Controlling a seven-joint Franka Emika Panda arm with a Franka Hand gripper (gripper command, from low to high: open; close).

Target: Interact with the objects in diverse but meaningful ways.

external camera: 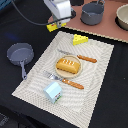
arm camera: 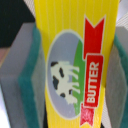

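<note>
Yellow cardboard fills the wrist view — the butter box (arm camera: 75, 60), red label and cow picture facing the camera, sits between the green-padded fingers (arm camera: 31, 75) of the gripper (external camera: 56, 24), which is clenched on it and carries it clear of the surface.

Going across the exterior view from its left: the grey pan (external camera: 19, 54) lies well off to the gripper's side and below it, on the black table (external camera: 15, 110). Nearer, the carried box hangs over the far corner of the woven placemat (external camera: 95, 90). Down the mat from the tool stand the bread loaf (external camera: 68, 65) on its plate with the knife (external camera: 80, 58) and fork (external camera: 65, 80) on either side, then the milk carton; the cheese wedge (external camera: 80, 39) rests just beyond the gripper toward the view's right, with a grey pot (external camera: 92, 13) past that.

Risks, as I judge them: the box is smooth and thin-walled, so too light a squeeze could let it slide through the pads, and too hard a one could crush it. A quick swing toward the right could also clip the cheese — it is the closest neighbour.
</note>
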